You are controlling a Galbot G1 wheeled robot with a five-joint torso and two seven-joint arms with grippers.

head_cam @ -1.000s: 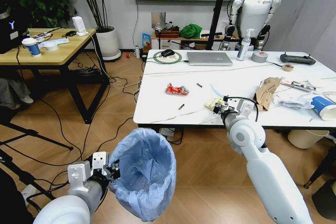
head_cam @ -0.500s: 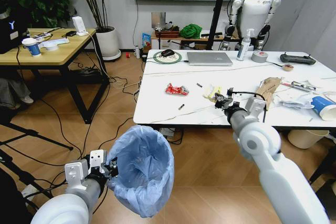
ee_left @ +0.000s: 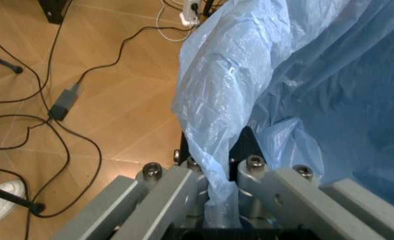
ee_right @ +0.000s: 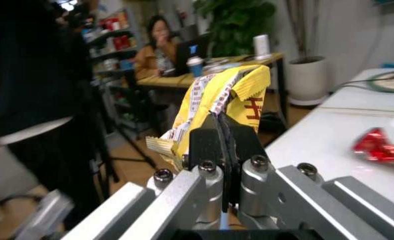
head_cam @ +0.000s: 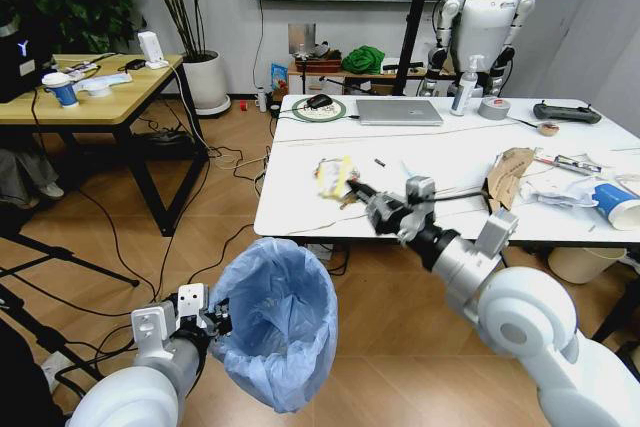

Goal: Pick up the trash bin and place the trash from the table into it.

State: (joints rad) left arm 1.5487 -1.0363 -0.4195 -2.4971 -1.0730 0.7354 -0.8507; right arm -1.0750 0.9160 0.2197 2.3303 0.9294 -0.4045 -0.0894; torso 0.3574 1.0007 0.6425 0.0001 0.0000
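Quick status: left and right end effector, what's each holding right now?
Left end effector: closed on the trash bin liner at the rim.
Right end effector: closed on a yellow wrapper, near the table edge.

We see thin, crinkly, translucent blue plastic lining the trash bin, pinched in the matt grey metal left gripper. The right gripper, same brushed metal with black pads, clamps a glossy yellow foil wrapper; beside it, smooth marble-look table.

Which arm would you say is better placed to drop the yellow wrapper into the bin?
Right: its gripper already pinches the yellow wrapper above the table edge, while the left gripper holds the bin.
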